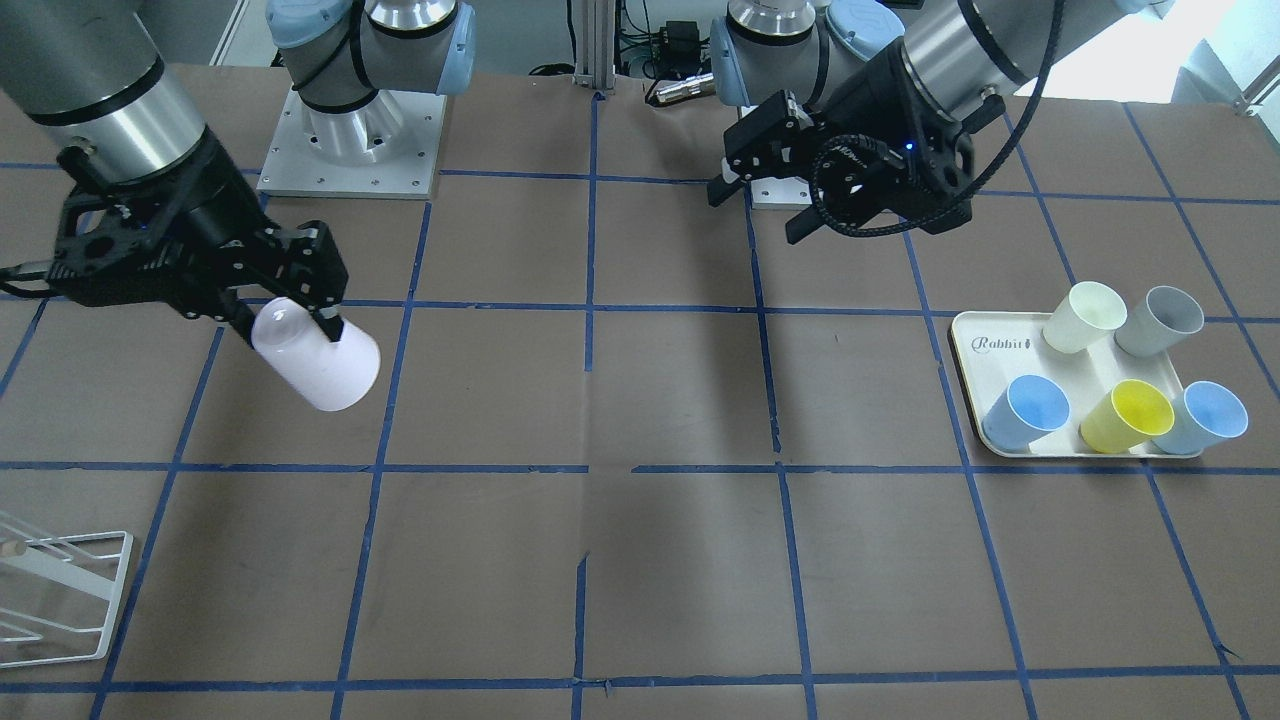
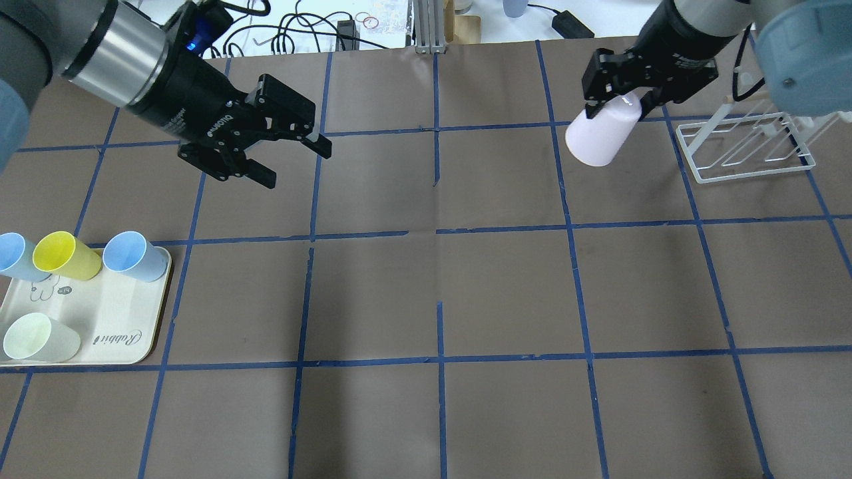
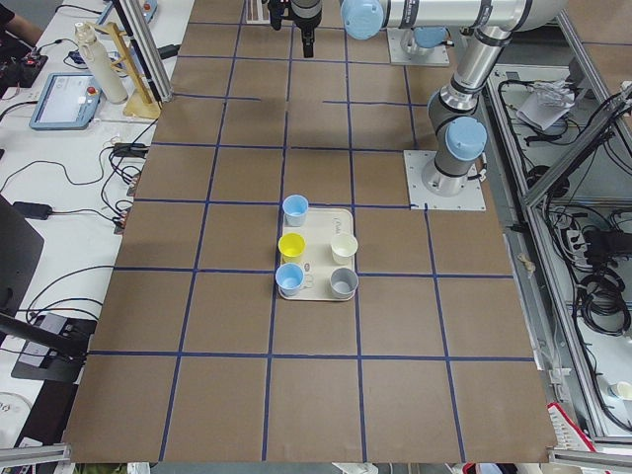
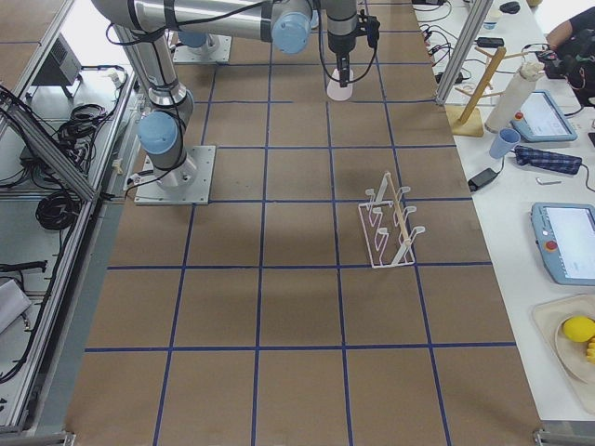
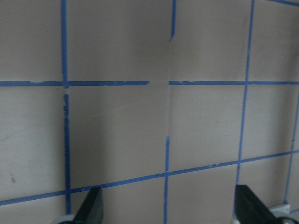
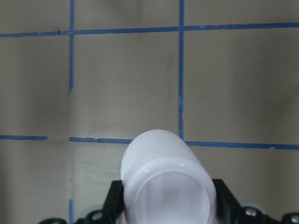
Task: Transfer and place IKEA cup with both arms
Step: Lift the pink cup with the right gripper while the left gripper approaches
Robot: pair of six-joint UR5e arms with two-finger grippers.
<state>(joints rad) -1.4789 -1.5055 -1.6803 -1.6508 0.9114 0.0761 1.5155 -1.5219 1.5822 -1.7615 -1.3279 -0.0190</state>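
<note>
The table [image 2: 506, 293] is covered in brown paper, creased along its seams and divided into large squares by blue tape [image 1: 480, 467]; the tape is broken or offset in a few places near the middle. Both arms stand on pale metal base plates [image 1: 350, 150] bolted along one long edge.

The right gripper [image 2: 618, 106] is clamped on the closed base end of the IKEA cup [image 2: 599, 136]; the pale pink cup hangs tilted, mouth pointing down and away from the fingers, above the robot's right half of the table and near a white wire rack [image 4: 389, 230]. The rack rests on the paper and does not touch the cup.

The left gripper [image 2: 296, 165] hangs over the left half with its jaws spread wide and nothing between them; its wrist camera shows only bare paper and tape between the two fingertips.

On the left side lies a cream tray [image 2: 100, 313] lettered "Rabbit"; it carries two light blue cups [image 1: 1028, 412], a yellow cup [image 1: 1130, 415], a cream-white cup [image 1: 1085, 317] and a grey cup [image 1: 1160, 320], all upright.

Beyond the far long edge runs a white desk with cables, a tablet [image 3: 64, 99] and a wooden stand [image 4: 474, 93]; behind the robot, aluminium framing and loose wiring line the floor.
</note>
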